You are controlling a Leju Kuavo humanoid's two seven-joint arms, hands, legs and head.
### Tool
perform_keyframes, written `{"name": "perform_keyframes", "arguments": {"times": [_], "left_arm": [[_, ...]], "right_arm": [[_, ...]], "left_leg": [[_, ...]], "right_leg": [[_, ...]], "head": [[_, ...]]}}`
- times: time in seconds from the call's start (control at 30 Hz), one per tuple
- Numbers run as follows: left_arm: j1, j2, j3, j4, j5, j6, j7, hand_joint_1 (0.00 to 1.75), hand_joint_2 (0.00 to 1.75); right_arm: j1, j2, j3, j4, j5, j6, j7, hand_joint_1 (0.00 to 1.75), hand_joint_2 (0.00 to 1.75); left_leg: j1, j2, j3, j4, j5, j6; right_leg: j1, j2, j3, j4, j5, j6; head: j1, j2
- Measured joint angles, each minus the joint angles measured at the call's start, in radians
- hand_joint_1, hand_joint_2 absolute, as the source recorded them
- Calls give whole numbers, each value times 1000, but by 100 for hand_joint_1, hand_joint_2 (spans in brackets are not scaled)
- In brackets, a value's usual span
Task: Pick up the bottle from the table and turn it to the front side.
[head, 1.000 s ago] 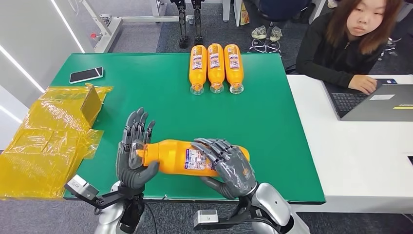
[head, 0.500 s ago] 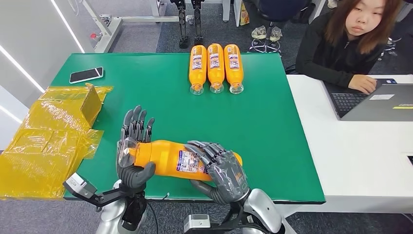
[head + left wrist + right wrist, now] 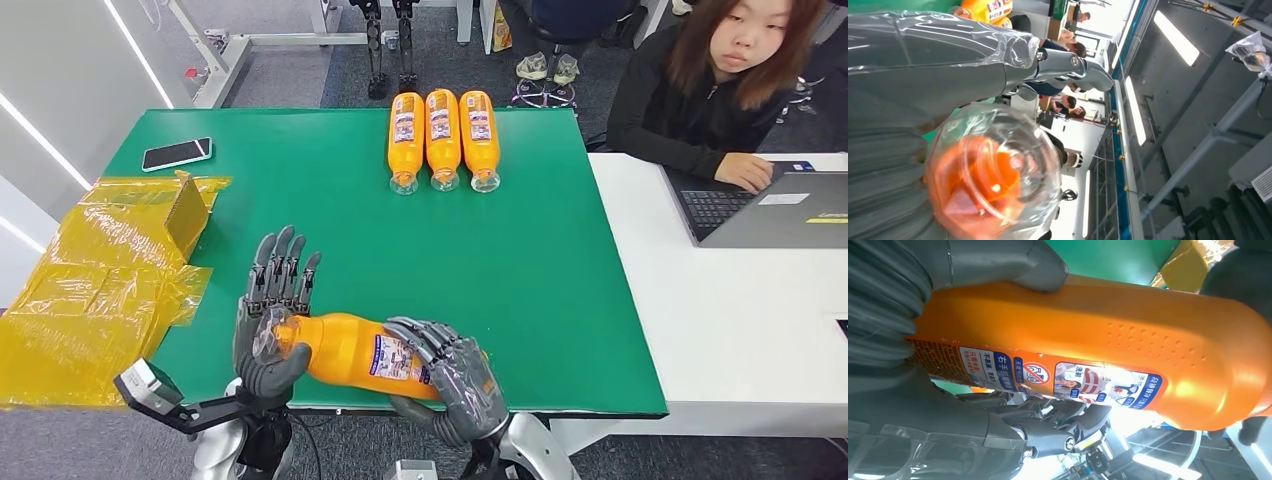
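Note:
An orange bottle [image 3: 350,352] with a printed label lies sideways above the near edge of the green table [image 3: 520,260]. My right hand [image 3: 452,378] grips its body, fingers over the label. My left hand [image 3: 270,320] is open at the clear-capped neck end, thumb under it and fingers pointing up. The right wrist view has the bottle [image 3: 1108,345] close up, with the label's warning icons and my right hand's thumb [image 3: 1013,262] on it. In the left wrist view the clear cap [image 3: 993,170] sits against my left hand [image 3: 913,75].
Three more orange bottles [image 3: 442,138] lie side by side at the table's far edge. A phone [image 3: 177,153] lies far left, with crumpled yellow wrapping and a box [image 3: 110,275] on the left. A person [image 3: 720,85] sits at a laptop [image 3: 770,205] on the white desk to the right.
My right hand has drawn the bottle nearer to me, and it has tilted so the cap end is higher. The label has turned a little under my right hand's fingers.

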Motion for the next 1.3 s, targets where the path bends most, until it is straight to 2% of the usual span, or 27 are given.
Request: {"name": "perform_keyframes", "arguments": {"times": [0.37, 0.4, 0.47, 0.5, 0.53, 0.57, 0.6, 0.63, 0.7, 0.77, 1.27, 1.3], "left_arm": [[6, -1, -6, -34, 35, -44, 37, 1, 175], [6, -1, -8, -35, 37, -44, 37, 15, 175], [5, -1, -13, -36, 42, -45, 37, 81, 175], [4, -1, -15, -36, 44, -46, 37, 99, 175], [4, -1, -17, -36, 46, -47, 36, 101, 175], [3, -1, -18, -36, 47, -48, 35, 83, 175], [3, -1, -19, -36, 48, -49, 34, 83, 175], [3, -1, -20, -36, 49, -49, 32, 100, 175], [4, -1, -23, -37, 49, -50, 29, 155, 175], [5, -1, -25, -38, 49, -51, 28, 172, 175], [7, -1, -32, -54, 60, -49, 23, 175, 175], [7, -1, -32, -55, 61, -49, 23, 175, 175]], "right_arm": [[21, 0, 0, -14, -16, -26, -6, 175, 175], [22, 0, 0, -17, -18, -30, -7, 175, 175], [23, 0, 0, -21, -27, -39, -15, 175, 175], [23, 0, 1, -23, -34, -43, -19, 175, 175], [23, 0, 3, -24, -43, -48, -24, 175, 175], [22, 0, 5, -26, -50, -54, -28, 175, 175], [22, 0, 7, -27, -57, -59, -31, 175, 175], [22, 0, 8, -27, -63, -64, -33, 175, 175], [22, 1, 10, -27, -70, -70, -37, 175, 175], [21, 3, 10, -27, -71, -74, -38, 175, 175], [28, 36, 23, -34, -55, -48, -19, 175, 175], [28, 37, 23, -35, -54, -46, -19, 149, 175]], "left_leg": [[0, 0, 0, 0, 0, 0], [0, 0, 0, 0, 0, 0], [0, 0, 0, 0, 0, 0], [0, 0, 0, 0, 0, 0], [0, 0, 0, 0, 0, 0], [0, 0, 0, 0, 0, 0], [0, 0, 0, 0, 0, 0], [0, 0, 0, 0, 0, 0], [0, 0, 0, 0, 0, 0], [0, 0, 0, 0, 0, 0], [0, 0, 0, 0, 0, 0], [0, 0, 0, 0, 0, 0]], "right_leg": [[0, 0, 0, 0, 0, 0], [0, 0, 0, 0, 0, 0], [0, 0, 0, 0, 0, 0], [0, 0, 0, 0, 0, 0], [0, 0, 0, 0, 0, 0], [0, 0, 0, 0, 0, 0], [0, 0, 0, 0, 0, 0], [0, 0, 0, 0, 0, 0], [0, 0, 0, 0, 0, 0], [0, 0, 0, 0, 0, 0], [0, 0, 0, 0, 0, 0], [0, 0, 0, 0, 0, 0]], "head": [[0, 0], [0, 0], [0, 0], [0, 0], [0, 0], [0, 0], [0, 0], [0, 0], [0, 0], [0, 0], [0, 0], [0, 0]]}}
